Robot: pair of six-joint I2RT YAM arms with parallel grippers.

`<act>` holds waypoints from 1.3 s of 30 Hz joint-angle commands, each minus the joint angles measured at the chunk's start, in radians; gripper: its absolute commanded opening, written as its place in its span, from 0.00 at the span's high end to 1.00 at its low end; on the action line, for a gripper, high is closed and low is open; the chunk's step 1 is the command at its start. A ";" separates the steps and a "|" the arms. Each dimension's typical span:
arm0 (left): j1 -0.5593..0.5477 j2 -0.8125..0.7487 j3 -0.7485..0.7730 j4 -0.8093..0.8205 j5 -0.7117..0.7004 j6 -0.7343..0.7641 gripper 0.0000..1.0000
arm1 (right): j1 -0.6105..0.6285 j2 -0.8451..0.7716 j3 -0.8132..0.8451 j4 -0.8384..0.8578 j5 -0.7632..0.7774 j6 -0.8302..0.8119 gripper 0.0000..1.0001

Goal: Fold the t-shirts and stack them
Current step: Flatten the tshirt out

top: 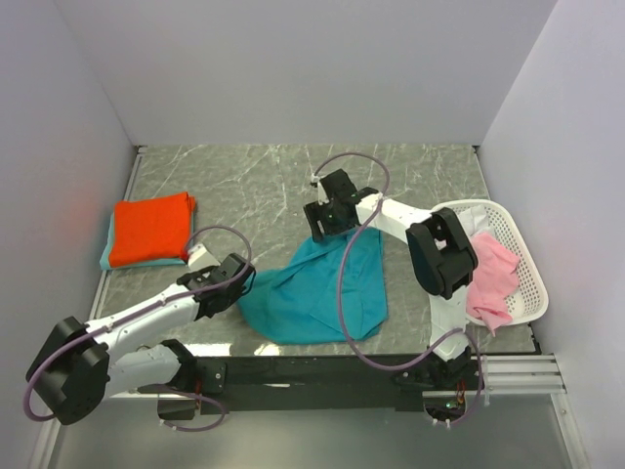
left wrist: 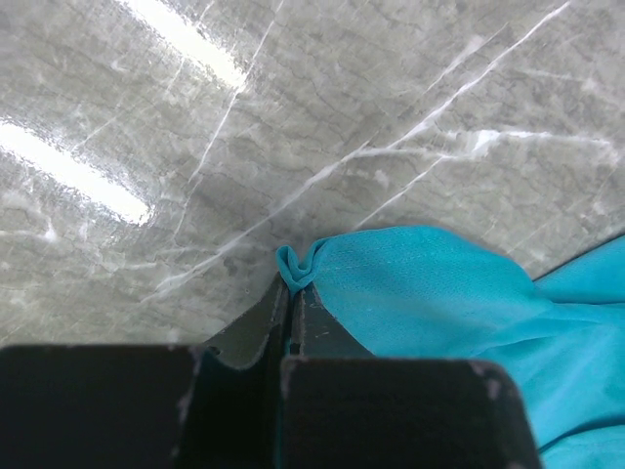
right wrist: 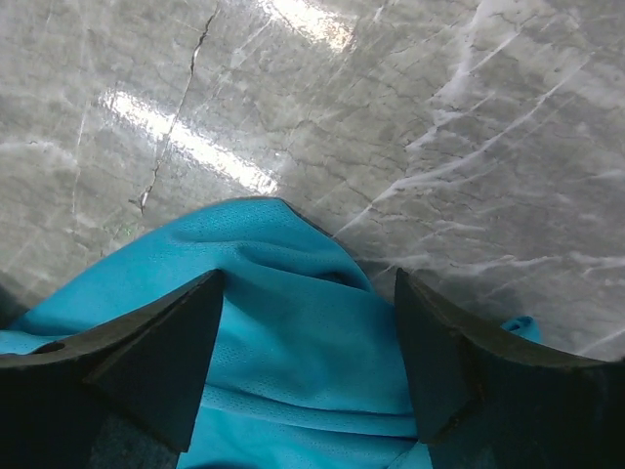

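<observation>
A teal-blue t-shirt (top: 317, 291) lies crumpled on the marble table near the front middle. My left gripper (top: 237, 281) is shut on its left edge; in the left wrist view (left wrist: 291, 285) a small fold of the teal cloth (left wrist: 430, 283) is pinched between the closed fingers. My right gripper (top: 323, 234) is open over the shirt's far edge; in the right wrist view (right wrist: 308, 283) the cloth (right wrist: 293, 332) lies between its spread fingers. A folded orange-red t-shirt (top: 149, 227) rests on a light teal one (top: 105, 252) at the left. A pink t-shirt (top: 493, 278) lies in the basket.
A white plastic mesh basket (top: 516, 239) stands at the right edge of the table. White walls close off the left, back and right. The black mounting rail (top: 322, 371) runs along the near edge.
</observation>
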 commanded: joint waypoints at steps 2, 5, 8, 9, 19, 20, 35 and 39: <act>0.007 -0.032 -0.009 -0.026 -0.034 0.018 0.99 | 0.010 0.004 0.005 0.052 0.018 0.003 0.27; 0.007 -0.043 -0.002 -0.043 -0.044 0.016 0.99 | 0.019 0.004 -0.015 0.073 0.008 0.013 0.52; 0.007 -0.052 0.019 -0.063 -0.061 0.013 0.99 | 0.020 -0.034 -0.061 0.116 -0.002 0.047 0.93; 0.007 -0.058 0.028 -0.071 -0.067 0.015 0.99 | 0.023 -0.085 -0.079 0.135 0.003 0.055 0.97; -0.014 -0.138 0.293 -0.066 -0.181 0.189 0.99 | 0.036 -0.609 -0.279 0.190 0.172 0.112 1.00; -0.029 -0.148 0.335 -0.051 -0.198 0.214 0.99 | 0.036 -0.689 -0.283 0.186 0.173 0.121 1.00; -0.054 -0.444 0.637 0.377 0.266 0.734 0.99 | 0.054 -1.267 -0.096 -0.045 -0.061 0.173 1.00; -0.053 -0.478 0.676 0.383 0.376 0.742 0.99 | 0.056 -1.373 -0.107 -0.031 -0.107 0.210 1.00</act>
